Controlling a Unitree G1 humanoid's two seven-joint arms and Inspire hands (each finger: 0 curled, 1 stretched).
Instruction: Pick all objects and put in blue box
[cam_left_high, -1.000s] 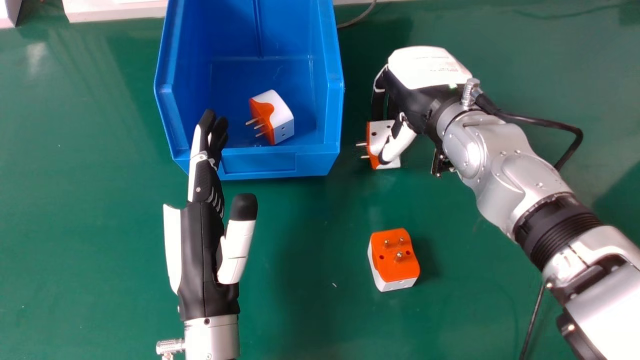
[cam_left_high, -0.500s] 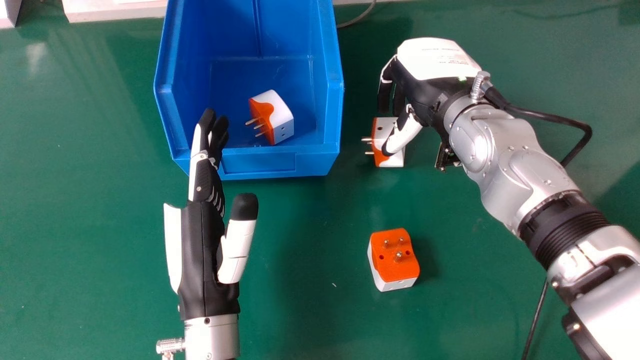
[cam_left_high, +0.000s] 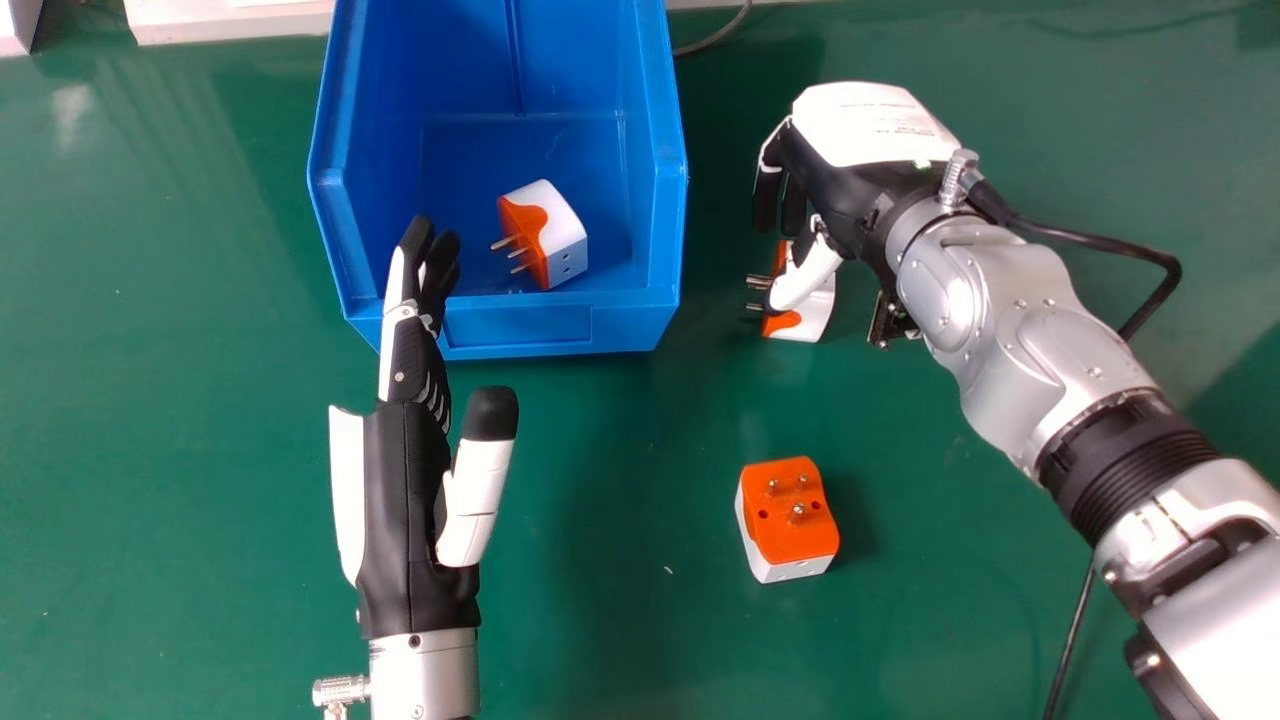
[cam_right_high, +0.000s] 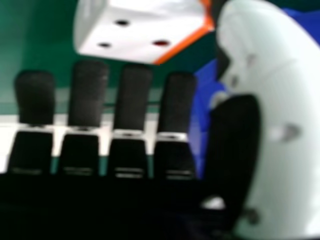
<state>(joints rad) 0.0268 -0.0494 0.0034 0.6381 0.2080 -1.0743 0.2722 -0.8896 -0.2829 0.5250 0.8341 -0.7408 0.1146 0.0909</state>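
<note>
In the head view my right hand (cam_left_high: 850, 180) is over the table right of the blue box (cam_left_high: 560, 325), its thumb across an orange-and-white adapter (cam_left_high: 812, 305) that has its prongs toward the box. In the right hand view, beside the thumb, is the adapter's white face (cam_right_high: 145, 30); the fingers of my right hand (cam_right_high: 132, 100) are straight and not wrapped round it. A second adapter (cam_left_high: 790, 520) stands prongs up nearer the robot. Another adapter (cam_left_high: 560, 235) lies inside the box. My left hand (cam_left_high: 405, 490) is open, fingertips by the box's near left corner.
The green table (cam_left_high: 180, 450) stretches around the box. A dark cable (cam_left_high: 1070, 640) runs along the table beneath the right forearm. Pale objects (cam_left_high: 230, 22) line the far edge, and a thin grey cable (cam_left_high: 715, 38) lies behind the box's right side.
My right hand has barely moved. The adapter under its thumb has shifted right and turned slightly. The left hand is nearly still.
</note>
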